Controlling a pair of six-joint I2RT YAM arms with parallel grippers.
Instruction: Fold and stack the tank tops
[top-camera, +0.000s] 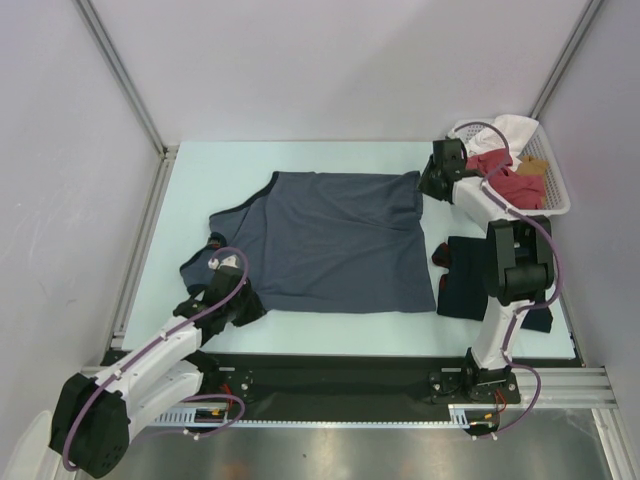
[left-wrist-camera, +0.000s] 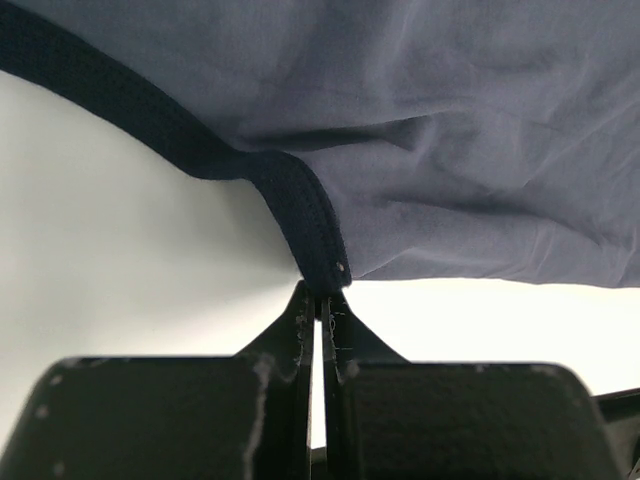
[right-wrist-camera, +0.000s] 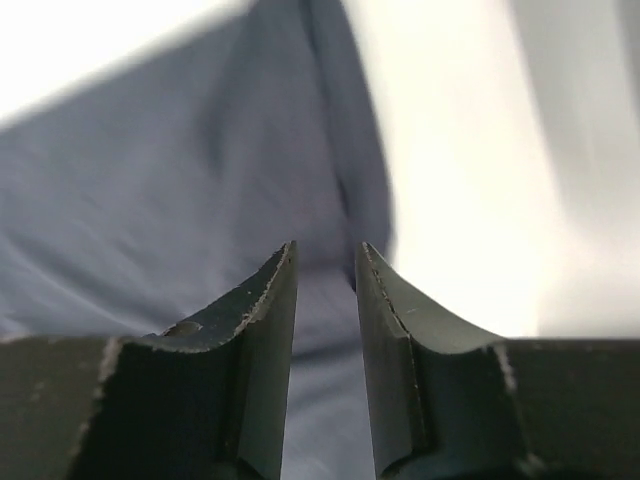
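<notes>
Slate top (top-camera: 340, 240): is lying spread flat and unfolded, left of the basket (top-camera: 560, 195)
Navy top (top-camera: 460, 285): is sitting as a compact bundle on the near side of the basket, partly hidden by the right arm (top-camera: 515, 260); it looks already folded
Left gripper (left-wrist-camera: 322, 295): is pinching the slate top's dark strap edge, jaws together on it, at the end farthest from the basket
Right gripper (right-wrist-camera: 326, 262): is hovering at the slate top's corner nearest the basket, jaws apart, nothing between them
Done: one top, judging by the bundle
Remaining: the slate top is awaiting its folds, then stacking with the navy top
Basket: is holding a red garment (top-camera: 505, 185) and a white garment (top-camera: 515, 128)
</notes>
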